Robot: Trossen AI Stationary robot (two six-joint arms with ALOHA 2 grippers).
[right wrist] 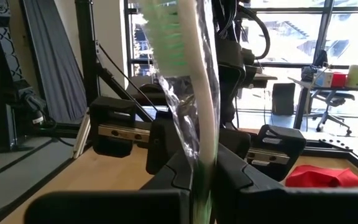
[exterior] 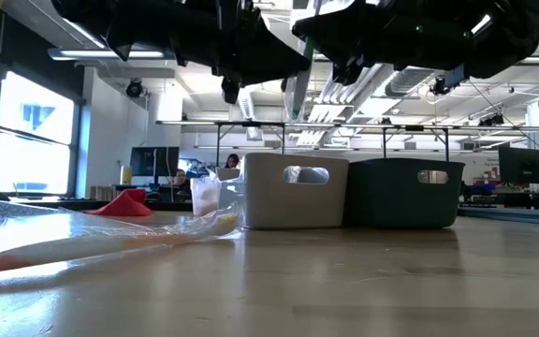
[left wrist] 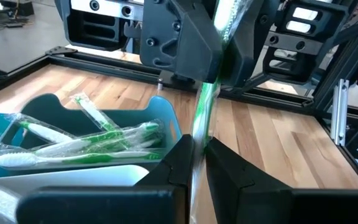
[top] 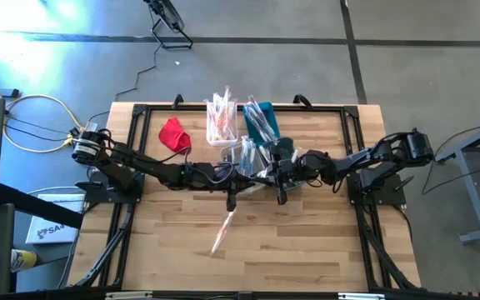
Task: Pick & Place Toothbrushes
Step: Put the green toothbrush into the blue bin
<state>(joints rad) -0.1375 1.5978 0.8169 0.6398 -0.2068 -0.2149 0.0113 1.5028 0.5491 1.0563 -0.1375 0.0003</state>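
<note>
Toothbrushes are spread over five places in the high view. Orange and pink ones stand in the white bin [top: 222, 125], blue ones in the grey bin, green ones in the dark green bin [top: 267, 132], and one pink toothbrush [top: 223, 232] lies loose on the bare table [top: 323, 250], well apart from the bins. That sorting by colour suggests the loose one is meant for the white bin. The left gripper [top: 232, 200] and right gripper [top: 282, 194] meet just in front of the bins, with the red cloth [top: 173, 135] off to the side. You cannot make out what they hold from up here.

The low view shows the loose brush lying flat in its crinkled wrapper, near the camera. The grey and dark green bins sit side by side behind it, and the arms hang dark overhead.

In the left wrist view, you see the green toothbrush [left wrist: 202, 106] running between the left fingers, which are pinched on it. It then runs up into the right gripper, clamped higher along it. Two grips on one brush reads to me as a handover or a re-grip, probably to turn it for dropping into the dark green bin beside it.

The right wrist view confirms this. The right fingers are closed on the handle, and the brush stands upright with its green bristles at the free end.
</note>
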